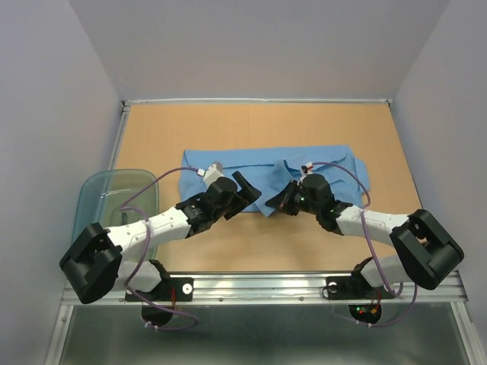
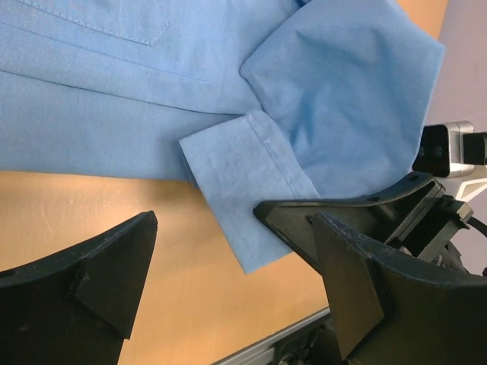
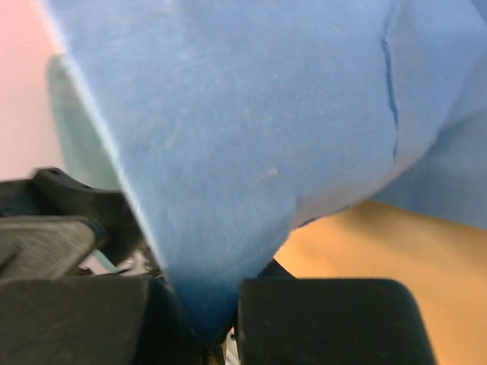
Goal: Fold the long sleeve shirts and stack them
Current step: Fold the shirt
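Observation:
One light blue long sleeve shirt lies folded lengthwise across the middle of the table. Its cuff sticks out toward the near edge. My right gripper is shut on the sleeve by its cuff, and the cloth runs up taut from between its fingers. My left gripper hangs open just left of it, over bare table beside the cuff, with nothing between its fingers. In the left wrist view the right gripper shows behind the cuff.
A clear bluish plastic tub stands at the left edge of the table, under the left arm. The wooden table has a metal rail along its near edge and grey walls around.

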